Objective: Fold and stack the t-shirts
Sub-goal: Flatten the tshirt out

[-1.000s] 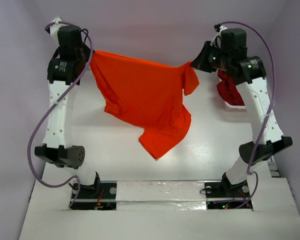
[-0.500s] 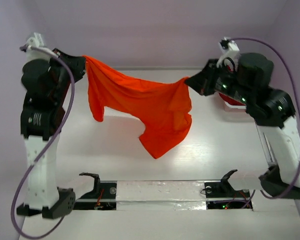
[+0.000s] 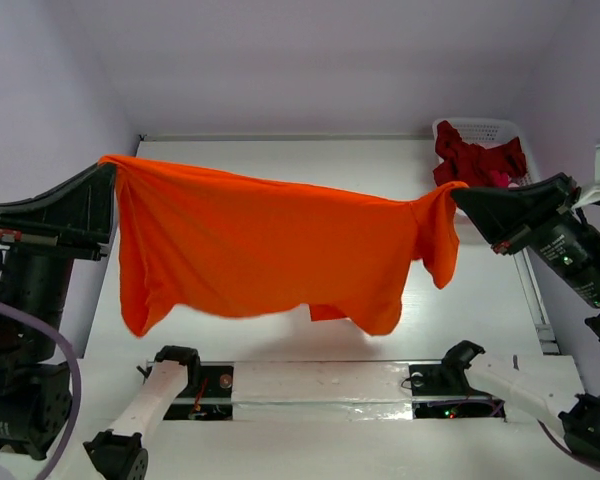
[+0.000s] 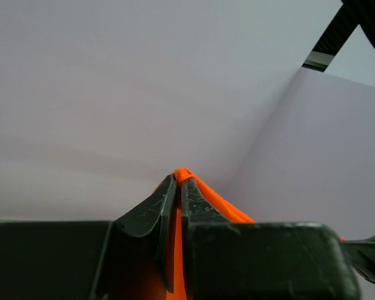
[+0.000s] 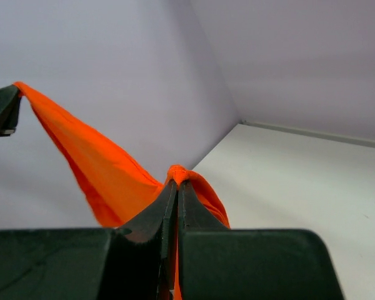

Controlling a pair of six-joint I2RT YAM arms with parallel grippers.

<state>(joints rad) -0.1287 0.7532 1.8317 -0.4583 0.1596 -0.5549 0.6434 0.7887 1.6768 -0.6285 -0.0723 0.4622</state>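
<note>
A bright orange t-shirt (image 3: pixel 270 245) hangs spread wide in the air above the table, stretched between both arms. My left gripper (image 3: pixel 108 166) is shut on its left top corner; in the left wrist view the orange cloth (image 4: pixel 182 176) bulges out past the pinched tips of the left gripper (image 4: pixel 178 184). My right gripper (image 3: pixel 460 192) is shut on the shirt's right top corner, and in the right wrist view a fold of the orange t-shirt (image 5: pixel 81 147) runs away leftward from the right gripper (image 5: pixel 177 186). Dark red t-shirts (image 3: pixel 475 160) lie bunched in the basket at the back right.
A white latticed basket (image 3: pixel 505 130) stands at the table's back right corner. The white table (image 3: pixel 280 160) reaches back to the lilac walls. Both arm bases sit on the near rail (image 3: pixel 320 385).
Both arms have swung outward and toward the camera, pulling the orange t-shirt from a drooping bundle into a wide, taut sheet lifted off the table. The basket of red shirts is now uncovered.
</note>
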